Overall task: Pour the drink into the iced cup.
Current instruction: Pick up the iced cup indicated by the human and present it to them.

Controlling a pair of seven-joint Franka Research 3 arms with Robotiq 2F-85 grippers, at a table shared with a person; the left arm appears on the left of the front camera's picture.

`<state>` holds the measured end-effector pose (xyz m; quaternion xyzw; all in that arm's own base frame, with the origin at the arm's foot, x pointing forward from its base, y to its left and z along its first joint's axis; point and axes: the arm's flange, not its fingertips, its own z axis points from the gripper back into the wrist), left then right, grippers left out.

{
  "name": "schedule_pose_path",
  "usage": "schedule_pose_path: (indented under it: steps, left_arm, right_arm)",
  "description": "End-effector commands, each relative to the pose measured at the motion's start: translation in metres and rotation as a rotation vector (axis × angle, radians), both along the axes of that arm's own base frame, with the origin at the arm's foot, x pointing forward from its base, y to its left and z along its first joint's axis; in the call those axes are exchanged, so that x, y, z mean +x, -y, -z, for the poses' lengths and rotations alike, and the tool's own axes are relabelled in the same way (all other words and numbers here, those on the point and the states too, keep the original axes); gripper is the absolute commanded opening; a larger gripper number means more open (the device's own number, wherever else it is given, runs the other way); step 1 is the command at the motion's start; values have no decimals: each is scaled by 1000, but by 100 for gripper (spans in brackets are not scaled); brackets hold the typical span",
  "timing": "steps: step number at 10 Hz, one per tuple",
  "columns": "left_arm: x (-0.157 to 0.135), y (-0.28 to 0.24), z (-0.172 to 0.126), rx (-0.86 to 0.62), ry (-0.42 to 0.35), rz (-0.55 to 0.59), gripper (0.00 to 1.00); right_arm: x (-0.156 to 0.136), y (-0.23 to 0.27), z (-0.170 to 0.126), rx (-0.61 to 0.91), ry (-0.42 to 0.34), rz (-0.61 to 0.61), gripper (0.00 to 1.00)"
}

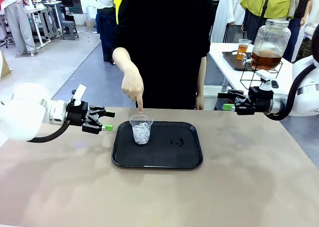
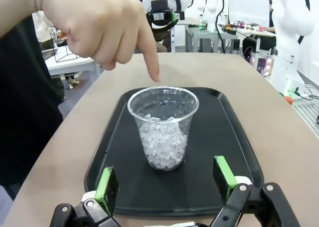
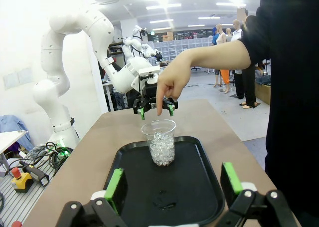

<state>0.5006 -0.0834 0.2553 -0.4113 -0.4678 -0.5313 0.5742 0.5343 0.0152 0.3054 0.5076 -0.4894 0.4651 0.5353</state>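
Pouring is not begun: the cup [image 1: 141,128], part-filled with ice [image 2: 163,144], is pointed at by a hand [image 1: 132,87] near the tray's [image 1: 169,157] far left corner. Both jaws are spread wide and empty, the left gripper [image 1: 108,121] by the tray's left edge, the right gripper [image 1: 224,101] near the table's [image 1: 249,187] far right corner. Drink [image 1: 265,60] is seen in a jar [image 1: 269,37] beyond that corner; it is judged to need fetching first
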Motion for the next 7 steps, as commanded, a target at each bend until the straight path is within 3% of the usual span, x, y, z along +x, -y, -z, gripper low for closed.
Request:
schedule_pose_path:
  steps: [1,3,4,7]
  left_arm:
    - [5,8,0,-6,-14,-21,100]
    - [6,13,-1,2,-44,-5,100]
    - [0,6,2,9,-7,4,100]
    - [0,6,2,9,-7,4,100]
  right_arm:
    - [2,0,-3,0,7,-1,100]
    - [2,0,-3,0,7,-1,100]
    - [2,0,-3,0,7,-1,100]
    - [2,0,-3,0,7,-1,100]
